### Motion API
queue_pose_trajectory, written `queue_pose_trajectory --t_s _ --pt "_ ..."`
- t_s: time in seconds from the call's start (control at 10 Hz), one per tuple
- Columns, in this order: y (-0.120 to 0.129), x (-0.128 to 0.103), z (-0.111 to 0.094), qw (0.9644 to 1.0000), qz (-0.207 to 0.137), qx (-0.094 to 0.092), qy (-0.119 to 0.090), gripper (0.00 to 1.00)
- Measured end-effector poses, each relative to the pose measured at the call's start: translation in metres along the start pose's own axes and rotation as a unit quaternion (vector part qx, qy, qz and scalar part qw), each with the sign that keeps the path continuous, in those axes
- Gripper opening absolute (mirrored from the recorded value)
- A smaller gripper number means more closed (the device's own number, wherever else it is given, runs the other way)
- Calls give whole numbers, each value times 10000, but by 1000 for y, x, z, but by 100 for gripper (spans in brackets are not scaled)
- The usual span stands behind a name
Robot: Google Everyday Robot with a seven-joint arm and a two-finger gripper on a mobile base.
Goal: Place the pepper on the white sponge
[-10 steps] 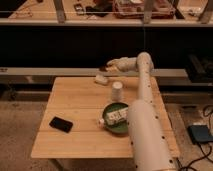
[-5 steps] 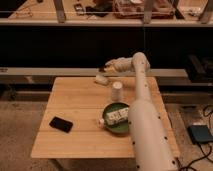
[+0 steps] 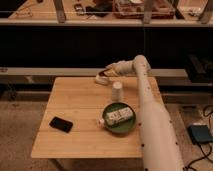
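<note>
Pepper (image 3: 103, 74) is at the far edge of the wooden table (image 3: 75, 105), beyond the green bowl (image 3: 131, 128), black phone (image 3: 61, 124) and white cup (image 3: 117, 90). The gripper (image 3: 106, 73) pinches it, jaws pressed together, just above the white sponge (image 3: 101, 79).

The arm (image 3: 155, 130) rises as a thick white column from the lower right of the frame to a bend right of centre. From there the forearm runs left and slightly downward. The gripper (image 3: 106, 73) is at its left end, above frame centre, with its fingers closed on the pepper (image 3: 102, 74).
</note>
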Motion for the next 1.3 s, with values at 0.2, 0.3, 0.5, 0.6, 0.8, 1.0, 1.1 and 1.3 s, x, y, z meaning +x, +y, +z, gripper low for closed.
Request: queue_pose_trajectory --t_s 0.2,0.3,0.5,0.6,0.8,1.0,1.1,1.3 --pt "6 -1 0 9999 90 -25 -89 0" --pt "12 -1 2 9998 131 -58 -129 0" --pt "18 2 5 9998 137 -89 -140 0" --pt "21 3 7 9998 133 -104 -140 0" --pt "25 5 11 9998 80 -127 -149 0" --pt "21 1 12 9996 84 -48 -254 0" --pt "18 -1 11 9995 88 -6 -297 0" --pt "11 -2 10 9992 90 83 -378 0"
